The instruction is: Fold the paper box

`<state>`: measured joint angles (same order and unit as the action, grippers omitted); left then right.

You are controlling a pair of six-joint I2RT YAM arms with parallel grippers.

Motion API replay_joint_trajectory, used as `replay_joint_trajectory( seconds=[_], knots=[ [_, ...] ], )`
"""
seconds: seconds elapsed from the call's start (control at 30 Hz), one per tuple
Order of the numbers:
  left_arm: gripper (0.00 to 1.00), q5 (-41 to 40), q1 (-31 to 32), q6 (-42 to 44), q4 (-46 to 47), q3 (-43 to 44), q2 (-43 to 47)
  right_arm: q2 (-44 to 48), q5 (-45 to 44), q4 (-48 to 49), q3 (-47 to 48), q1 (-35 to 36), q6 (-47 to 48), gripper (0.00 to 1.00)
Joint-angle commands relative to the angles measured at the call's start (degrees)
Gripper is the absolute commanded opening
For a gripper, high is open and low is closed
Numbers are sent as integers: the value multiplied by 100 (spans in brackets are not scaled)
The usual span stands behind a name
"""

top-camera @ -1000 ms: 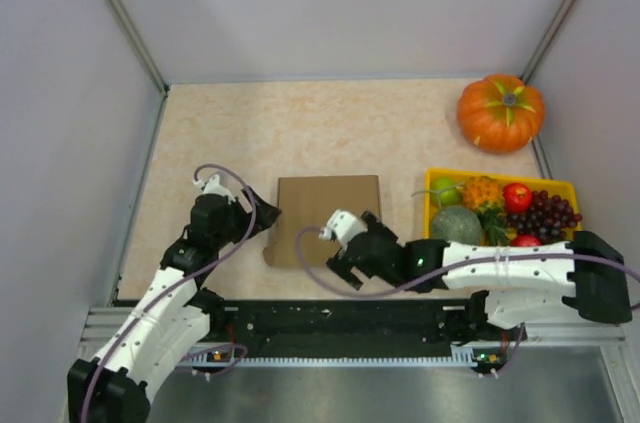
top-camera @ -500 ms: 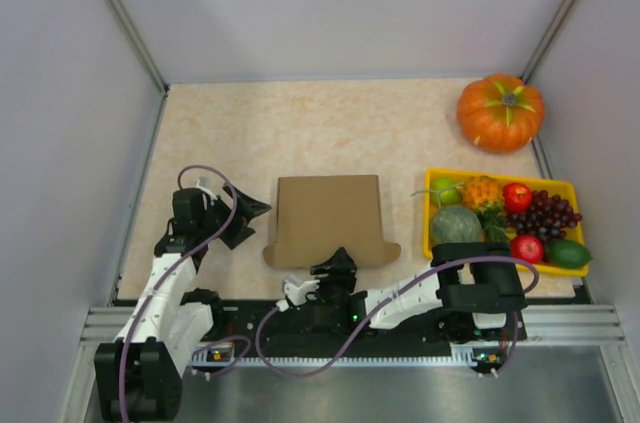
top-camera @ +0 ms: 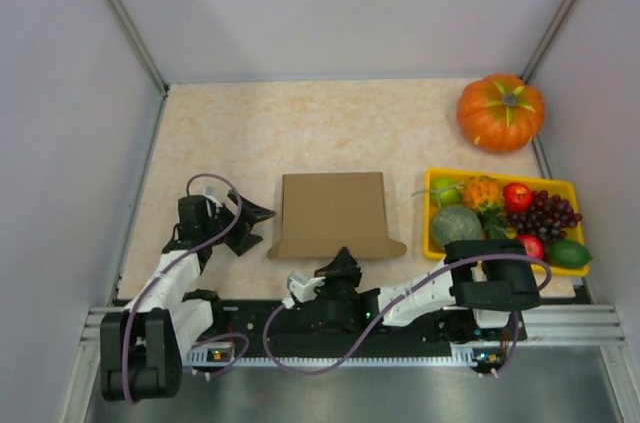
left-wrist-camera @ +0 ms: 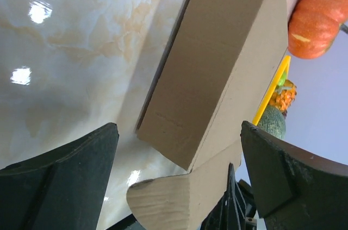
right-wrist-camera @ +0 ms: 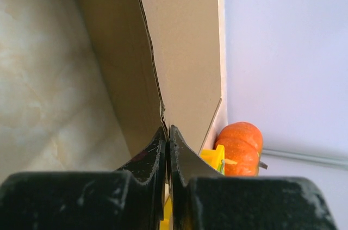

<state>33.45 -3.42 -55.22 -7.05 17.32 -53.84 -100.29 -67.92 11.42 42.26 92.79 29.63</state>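
Note:
The paper box (top-camera: 333,213) is a plain brown cardboard box lying near the middle front of the table, with a rounded flap sticking out at each near corner. My right gripper (top-camera: 347,255) sits at its near edge. In the right wrist view the right gripper (right-wrist-camera: 167,128) is shut, and the folded edge of the paper box (right-wrist-camera: 185,39) runs straight in between the tips. My left gripper (top-camera: 255,225) stands wide open just left of the box. In the left wrist view the left gripper (left-wrist-camera: 178,132) frames the paper box (left-wrist-camera: 217,50) without touching it.
A yellow tray (top-camera: 430,213) of toy fruit stands right of the box, with an orange pumpkin (top-camera: 500,113) behind it at the back right. Grey walls enclose the table on three sides. The arm bases and a black rail line the near edge.
My right gripper has stayed at the box's near edge and gone from open to shut there. The left arm moved down and opened a little wider. The box shifted slightly right.

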Motion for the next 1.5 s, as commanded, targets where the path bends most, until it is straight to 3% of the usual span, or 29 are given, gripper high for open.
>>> replay_joint_trajectory(
  seconds=[0.0,0.27,0.4,0.53,0.8,1.0,1.13,1.27,1.33,1.47],
  knots=[
    [98,767,-36,-50,1266,-282,-477,554,174,361,-218,-95,16,0],
    [98,1497,-10,-550,3697,-835,-1364,1441,252,484,-411,-183,280,0],
    [98,1735,25,-1288,5445,-1213,-1594,1600,332,484,-429,-218,342,0],
    [98,1639,17,-2009,6618,-1547,-1490,1644,367,440,-429,-227,263,0],
    [98,1322,17,-2328,6709,-1812,-760,1767,446,335,-456,-244,149,0],
    [98,1664,113,-1327,4837,-1091,-522,2004,552,369,-473,-253,96,0],
    [98,1366,122,-613,3475,-880,-215,2119,517,378,-508,-288,122,0],
    [98,1646,324,-1156,4736,-950,-494,2207,578,370,-508,-288,131,0],
    [98,1717,736,-1473,5545,-880,-810,2198,640,396,-500,-279,149,0],
    [98,1612,1168,-1816,6223,-783,-1250,2207,605,352,-473,-271,157,0]
  ],
)
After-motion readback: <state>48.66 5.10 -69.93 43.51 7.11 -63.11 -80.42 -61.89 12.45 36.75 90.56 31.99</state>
